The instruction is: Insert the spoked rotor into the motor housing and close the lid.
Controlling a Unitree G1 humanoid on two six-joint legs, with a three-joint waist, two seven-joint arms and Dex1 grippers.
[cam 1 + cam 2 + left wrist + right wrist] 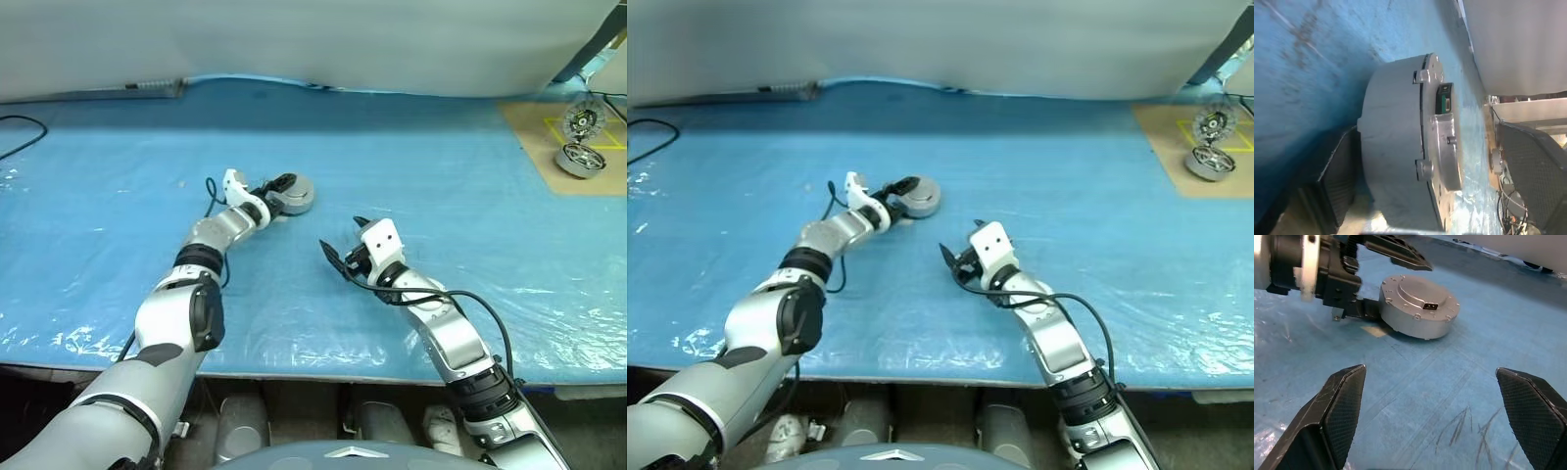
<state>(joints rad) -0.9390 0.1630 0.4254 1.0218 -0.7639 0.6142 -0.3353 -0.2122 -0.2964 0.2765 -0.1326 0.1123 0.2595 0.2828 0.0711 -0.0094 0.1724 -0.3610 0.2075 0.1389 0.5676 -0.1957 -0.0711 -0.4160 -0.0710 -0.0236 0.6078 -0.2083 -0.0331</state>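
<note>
Right wrist view shows our left gripper [1378, 281], jaws open, straddling the shut housing [1419, 306] on the worktop [1459, 396], right gripper [1430, 416] open too; we judge the lid already closed, so next comes backing away.

Left arm: runs from the 7 o'clock corner of the head view up toward 1 o'clock, elbow bent, forearm nearly straight out.
Left wrist: white cuff, rolled so one finger sits above the other.
Left gripper [279, 192]: points toward 2 o'clock; jaws spread apart, one black finger [1396, 252] high, the other low.
Right arm: rises from the 5 o'clock corner toward 11 o'clock, silver forearm with a black cable looped along it.
Right wrist: white block, about level.
Right gripper [1442, 418]: points toward 10 o'clock; jaws wide apart, nothing between the textured pads [1344, 406].
</note>
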